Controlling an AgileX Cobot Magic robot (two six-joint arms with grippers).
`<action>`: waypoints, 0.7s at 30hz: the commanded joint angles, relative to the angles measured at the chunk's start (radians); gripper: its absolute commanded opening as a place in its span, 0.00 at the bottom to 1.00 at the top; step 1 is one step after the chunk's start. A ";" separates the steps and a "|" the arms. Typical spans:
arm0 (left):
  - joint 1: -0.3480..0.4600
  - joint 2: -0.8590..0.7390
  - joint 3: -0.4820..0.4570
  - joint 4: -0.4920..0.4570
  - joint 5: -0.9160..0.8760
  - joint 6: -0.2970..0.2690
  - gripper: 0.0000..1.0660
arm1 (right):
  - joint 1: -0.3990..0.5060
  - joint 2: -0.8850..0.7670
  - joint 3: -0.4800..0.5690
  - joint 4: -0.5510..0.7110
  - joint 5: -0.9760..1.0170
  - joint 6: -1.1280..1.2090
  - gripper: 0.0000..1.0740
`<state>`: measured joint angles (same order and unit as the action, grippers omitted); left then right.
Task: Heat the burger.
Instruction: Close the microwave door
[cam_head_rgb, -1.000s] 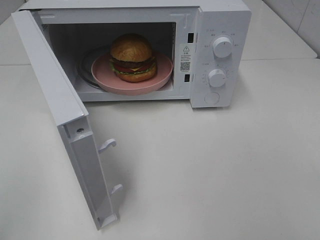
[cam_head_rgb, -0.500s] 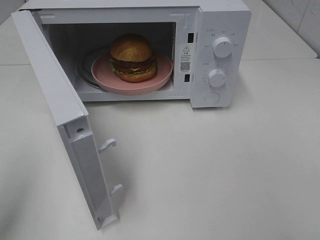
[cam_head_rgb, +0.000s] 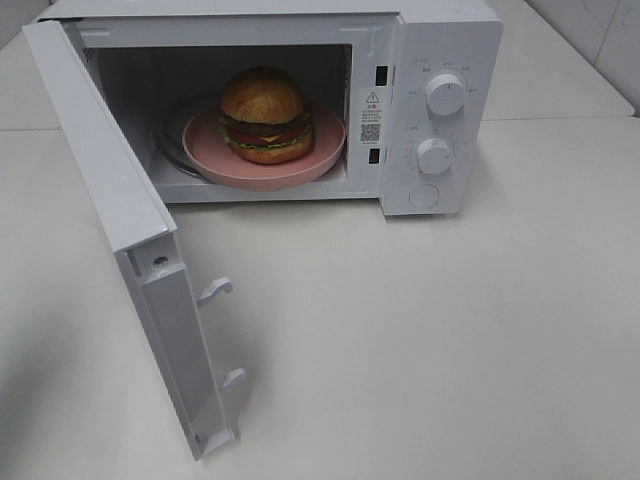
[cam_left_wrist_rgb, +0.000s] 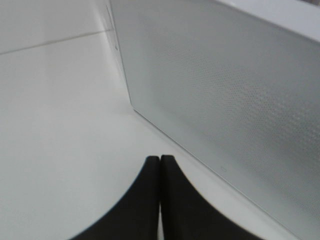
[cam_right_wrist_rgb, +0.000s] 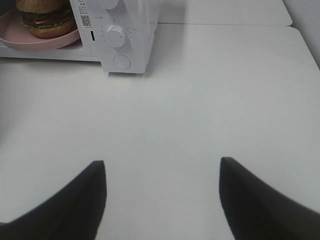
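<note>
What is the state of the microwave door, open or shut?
Open. The door stands swung wide, and the burger on the pink plate shows inside the microwave.

Overhead view: nothing moving between earlier pictures and now. Burger (cam_head_rgb: 263, 115) not shifting on pink plate (cam_head_rgb: 330, 142). Door (cam_head_rgb: 175, 340), reaching toward 7 o'clock from microwave (cam_head_rgb: 480, 120), not swinging. Knobs (cam_head_rgb: 445, 93) at 3 o'clock of burger not turning. Wrist views coming without earlier pictures, so changes there not checkable.
</note>
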<state>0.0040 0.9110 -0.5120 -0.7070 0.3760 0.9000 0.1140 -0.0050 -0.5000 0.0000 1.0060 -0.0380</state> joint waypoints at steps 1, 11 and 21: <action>-0.002 0.070 -0.020 -0.095 -0.015 0.094 0.00 | -0.006 -0.027 0.001 -0.006 -0.002 -0.007 0.58; -0.002 0.289 -0.090 -0.346 0.016 0.348 0.00 | -0.006 -0.027 0.001 -0.006 -0.002 -0.007 0.58; -0.020 0.413 -0.151 -0.439 0.035 0.484 0.00 | -0.006 -0.027 0.001 -0.006 -0.002 -0.006 0.58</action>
<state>-0.0120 1.3210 -0.6560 -1.1250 0.3960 1.3680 0.1140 -0.0050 -0.5000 0.0000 1.0060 -0.0380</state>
